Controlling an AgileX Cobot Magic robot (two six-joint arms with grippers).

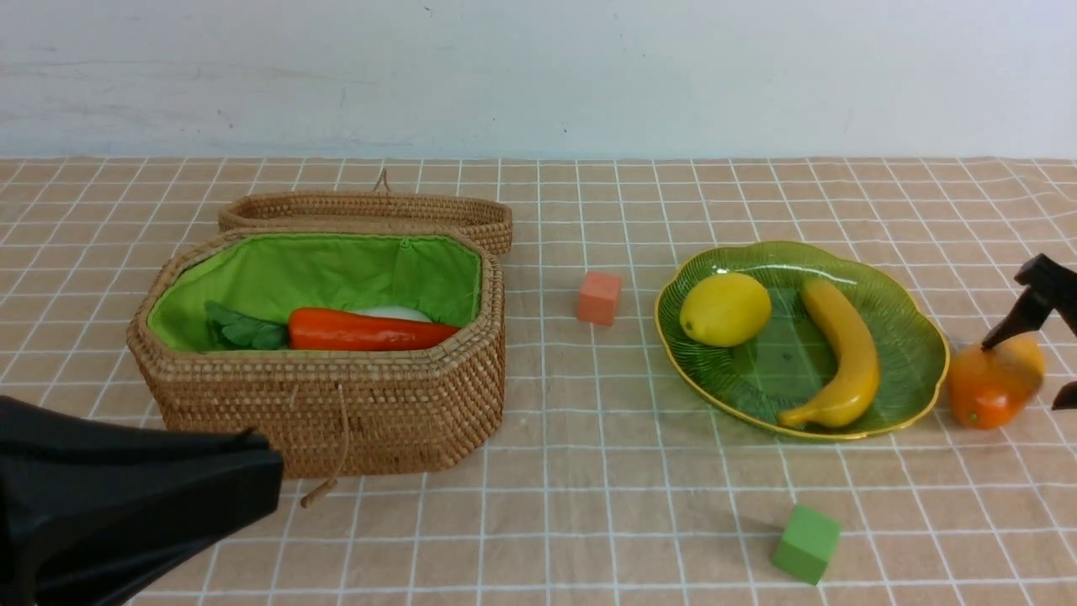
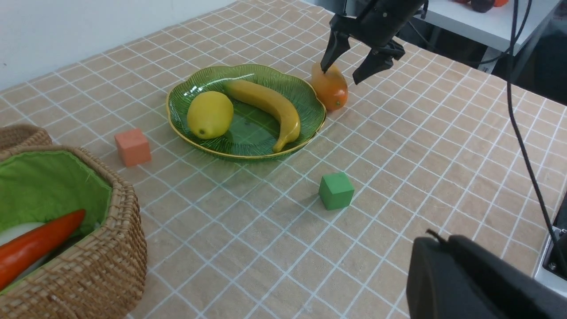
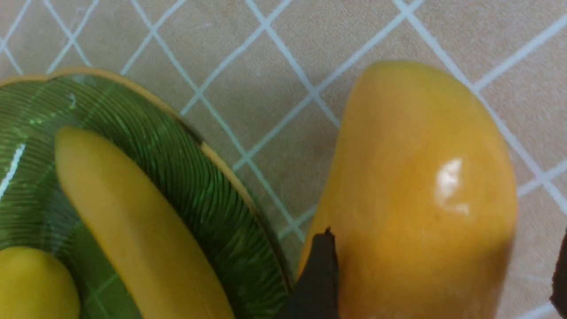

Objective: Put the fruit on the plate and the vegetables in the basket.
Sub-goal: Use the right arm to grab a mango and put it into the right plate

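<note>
Right end effector [image 3: 445, 277] spread wide, orange-red oval mango [image 3: 412, 190] between fingertips, ungripped, at three o'clock of green glass dish [image 3: 230, 173]; rim may be knocked if lifted low.

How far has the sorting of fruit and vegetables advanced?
Nearly finished. The lemon and banana lie on the green plate; the carrot is in the basket, beside something white. Nothing is gripped: the right pincer stands open around the mango, still beside the plate. That fruit looks like what is left.
</note>
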